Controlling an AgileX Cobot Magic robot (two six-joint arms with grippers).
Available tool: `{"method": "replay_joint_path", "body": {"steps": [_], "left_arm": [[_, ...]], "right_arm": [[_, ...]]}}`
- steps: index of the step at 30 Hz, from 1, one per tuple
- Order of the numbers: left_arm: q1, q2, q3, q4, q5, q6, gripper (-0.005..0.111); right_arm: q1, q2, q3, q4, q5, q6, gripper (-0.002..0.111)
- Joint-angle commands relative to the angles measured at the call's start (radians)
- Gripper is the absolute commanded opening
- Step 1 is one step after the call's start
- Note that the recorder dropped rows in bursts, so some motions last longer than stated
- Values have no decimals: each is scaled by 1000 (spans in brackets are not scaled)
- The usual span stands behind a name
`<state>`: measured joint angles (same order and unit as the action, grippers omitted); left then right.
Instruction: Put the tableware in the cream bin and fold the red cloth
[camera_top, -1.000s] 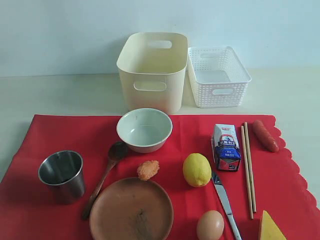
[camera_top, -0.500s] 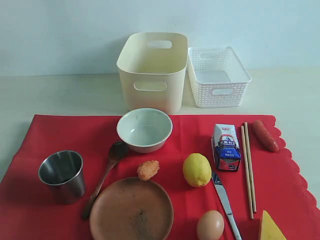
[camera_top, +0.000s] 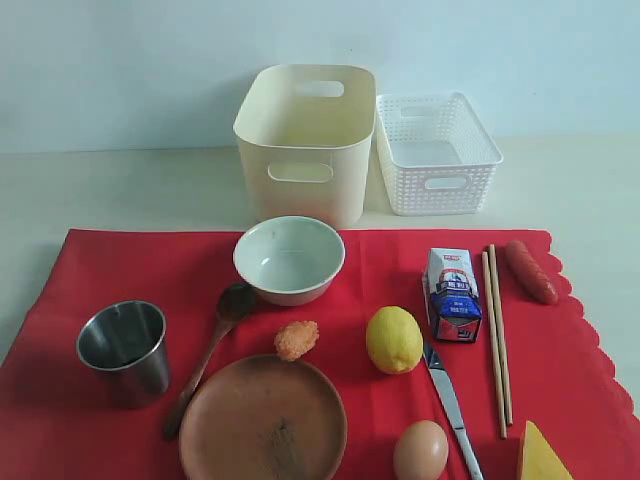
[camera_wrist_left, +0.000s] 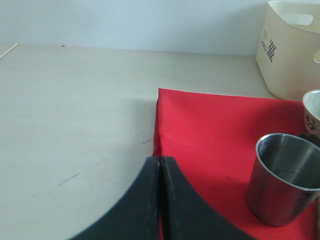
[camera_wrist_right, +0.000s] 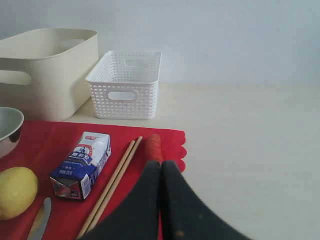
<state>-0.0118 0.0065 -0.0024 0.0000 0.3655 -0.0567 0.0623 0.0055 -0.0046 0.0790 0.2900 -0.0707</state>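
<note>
Zero movement this second: red cloth (camera_top: 120, 270) spread over the surface's (camera_top: 120, 190) near side, cream bin (camera_top: 300, 150) behind its far edge, plate (camera_top: 262, 418), bowl (camera_top: 288, 258), cup (camera_top: 124, 350), spoon (camera_top: 210, 355) on the cloth's left half, left claw (camera_wrist_left: 160, 165) and right claw (camera_wrist_right: 161, 167) pinched shut, empty. Nothing started.

In the exterior view, the plate (camera_top: 262, 420), egg (camera_top: 420, 452), knife (camera_top: 449, 397) and cheese wedge (camera_top: 540, 458) are cut off by the bottom edge. In the right wrist view, the carrot (camera_wrist_right: 153, 146) is partly hidden behind the right gripper (camera_wrist_right: 161, 165).
</note>
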Motion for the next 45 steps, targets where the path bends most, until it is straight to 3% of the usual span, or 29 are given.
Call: {"method": "replay_joint_path", "body": {"steps": [1,14,45], "left_arm": [[1,-7,2,-6,-11,-4,0],[1,-7,2,-6,-11,-4,0],[1,-7,2,-6,-11,-4,0]], "right_arm": [[-4,-6,5,1,-7,-1,0],[-4,-6,0,1,9,-1,0],[-4,321,-421,-2,-12,-1,0]]}}
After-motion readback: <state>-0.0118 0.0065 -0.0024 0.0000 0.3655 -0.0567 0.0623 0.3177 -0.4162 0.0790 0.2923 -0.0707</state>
